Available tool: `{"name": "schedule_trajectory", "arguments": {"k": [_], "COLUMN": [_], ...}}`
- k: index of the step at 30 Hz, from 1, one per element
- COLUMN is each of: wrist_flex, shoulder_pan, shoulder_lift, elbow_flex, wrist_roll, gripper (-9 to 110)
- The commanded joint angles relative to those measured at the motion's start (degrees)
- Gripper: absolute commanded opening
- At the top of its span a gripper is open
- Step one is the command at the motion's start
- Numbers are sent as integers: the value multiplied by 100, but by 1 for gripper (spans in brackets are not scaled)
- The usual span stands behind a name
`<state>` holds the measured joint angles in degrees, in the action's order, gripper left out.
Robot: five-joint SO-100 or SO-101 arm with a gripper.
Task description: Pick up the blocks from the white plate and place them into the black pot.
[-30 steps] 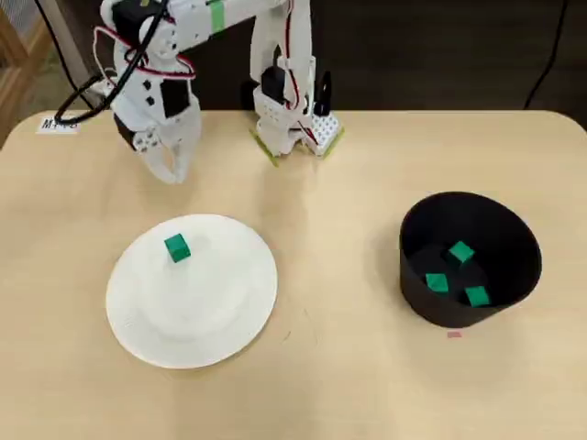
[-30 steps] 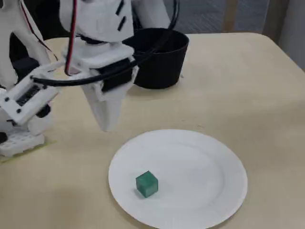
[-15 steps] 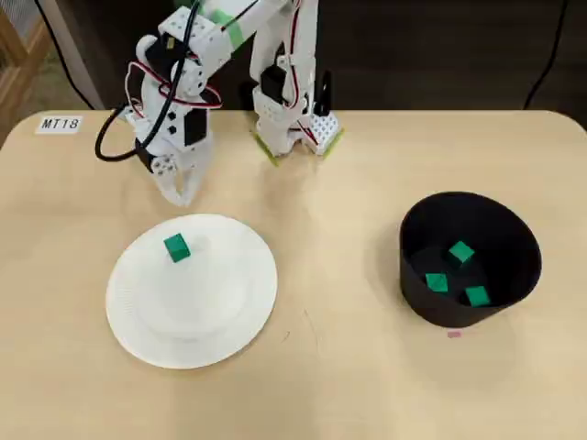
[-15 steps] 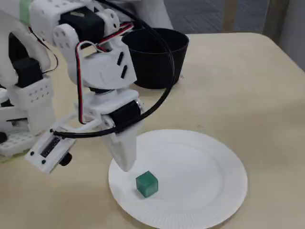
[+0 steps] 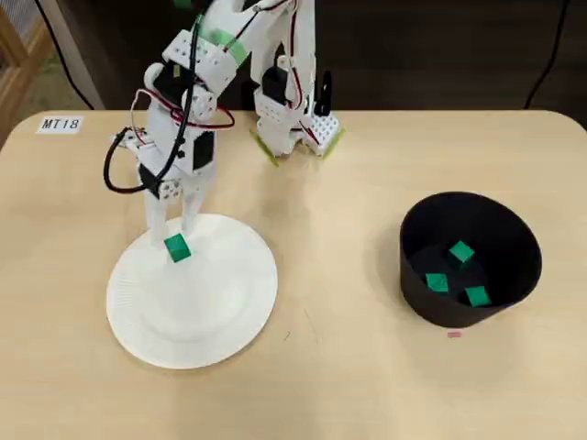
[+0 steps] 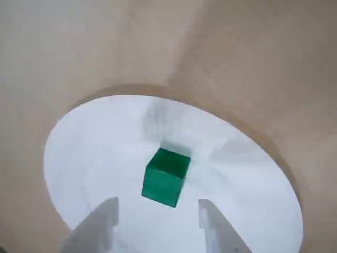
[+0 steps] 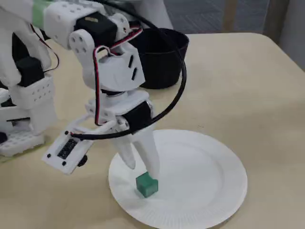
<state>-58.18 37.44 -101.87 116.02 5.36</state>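
One green block (image 5: pixel 177 247) (image 6: pixel 166 176) (image 7: pixel 146 185) lies on the white plate (image 5: pixel 215 316) (image 6: pixel 247 179) (image 7: pixel 200 181), near the plate's far-left rim in the overhead view. My gripper (image 5: pixel 174 227) (image 6: pixel 158 205) (image 7: pixel 141 171) is open, tips down just over the plate. Its two white fingers (image 6: pixel 102 224) stand either side of the block, which sits just past the fingertips in the wrist view and touches neither. The black pot (image 5: pixel 417 229) (image 7: pixel 162 62) stands at the right of the overhead view and holds three green blocks (image 5: pixel 461 252).
The arm's white base (image 5: pixel 293 119) is fixed at the table's far edge in the overhead view. A label reading MT18 (image 5: pixel 60 123) lies at the far left corner. A small pink mark (image 5: pixel 454 334) sits on the table in front of the pot.
The gripper has swung from the far left of the table down onto the plate's rim. Its fingers, shut before, now stand apart around the block. The block has not moved.
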Motion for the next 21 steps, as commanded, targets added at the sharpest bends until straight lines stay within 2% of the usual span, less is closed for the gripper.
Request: {"name": "schedule_trajectory", "arguments": {"k": [1, 21], "wrist_flex": [-149, 53], "shoulder_pan": [-35, -62], "shoulder_lift": [9, 703], "elbow_flex": [-53, -316], "wrist_roll": [88, 255], "gripper": [24, 26]}}
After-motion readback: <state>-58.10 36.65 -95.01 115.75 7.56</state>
